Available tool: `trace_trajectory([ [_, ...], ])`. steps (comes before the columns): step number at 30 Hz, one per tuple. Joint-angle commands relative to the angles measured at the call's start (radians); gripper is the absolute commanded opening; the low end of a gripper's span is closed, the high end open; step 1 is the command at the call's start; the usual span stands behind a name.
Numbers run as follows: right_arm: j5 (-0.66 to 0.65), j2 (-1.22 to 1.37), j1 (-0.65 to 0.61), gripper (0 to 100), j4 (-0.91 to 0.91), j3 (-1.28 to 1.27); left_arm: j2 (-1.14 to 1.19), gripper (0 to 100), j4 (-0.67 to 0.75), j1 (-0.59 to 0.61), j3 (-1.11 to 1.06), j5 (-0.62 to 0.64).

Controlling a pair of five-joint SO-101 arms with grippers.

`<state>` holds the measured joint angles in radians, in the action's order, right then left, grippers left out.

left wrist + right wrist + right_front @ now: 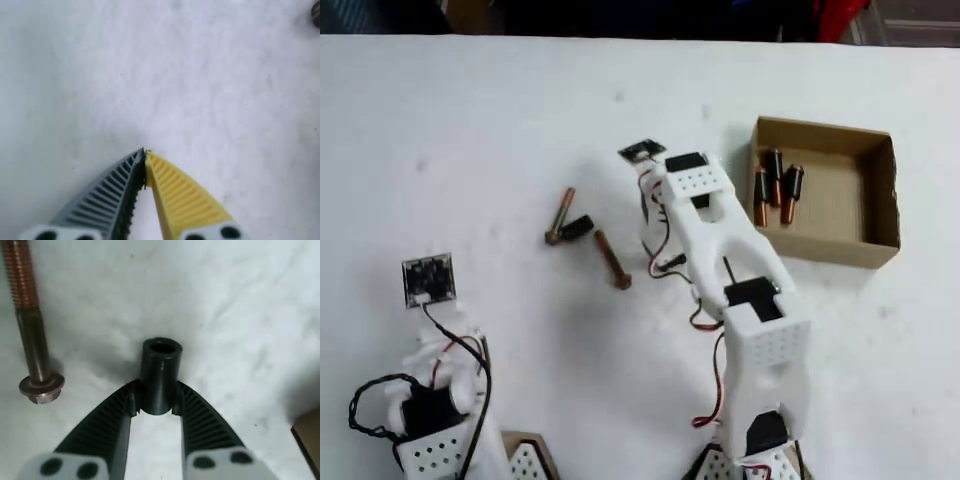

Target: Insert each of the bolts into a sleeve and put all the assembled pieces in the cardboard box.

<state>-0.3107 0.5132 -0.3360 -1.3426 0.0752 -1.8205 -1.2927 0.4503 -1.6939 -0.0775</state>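
The white table [470, 120] carries everything here. The cardboard box [820, 243] stands on the right arm's side, and three assembled pieces [775, 190] lie already inside it. The right tool [156, 394] is closed on a black sleeve [160, 365]. It grips the sleeve by the lower half, so that the open mouth points away from the arm. Whether the bottom of the sleeve touches the table, I cannot tell.

What matters now is the near bolt [31, 330]. It lies flat on the table just beside the held sleeve, on the side toward the left arm, and does not touch it. Its long axis runs nearly parallel to the sleeve. The flanged head is toward the base of the right arm, and the threaded end points away, the same direction as the mouth. So in my judgement the bolt must be lifted and turned round to bring the thread to the mouth. A simple push sideways will not do it.

The right tool is much the nearer one, but it is occupied. The left tool [145, 156] hangs over bare table close to its own base, well apart from this bolt. Its grey and yellow fingers [180, 200] are pressed together with nothing between. I think this arm must fetch the bolt.

Farther to the left a second bolt [560, 215] lies with a loose sleeve [577, 227] near its head, touching or just beside it; I cannot tell which.
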Motion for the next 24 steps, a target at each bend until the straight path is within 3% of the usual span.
trace_trajectory([
  [1, -0.023, -0.008, 0.007, 2.6, 0.002, 0.012, -0.007, 2, 0.005, 0.005, 0.002, -0.011],
  [6, -0.074, -0.047, 0.007, 11.6, -0.004, 0.006, -0.007, 2, 0.005, 0.005, 0.002, -0.011],
  [24, -0.127, -0.062, 0.002, 12.2, 0.111, 0.012, -0.007, 2, 0.005, 0.005, 0.002, -0.011],
])
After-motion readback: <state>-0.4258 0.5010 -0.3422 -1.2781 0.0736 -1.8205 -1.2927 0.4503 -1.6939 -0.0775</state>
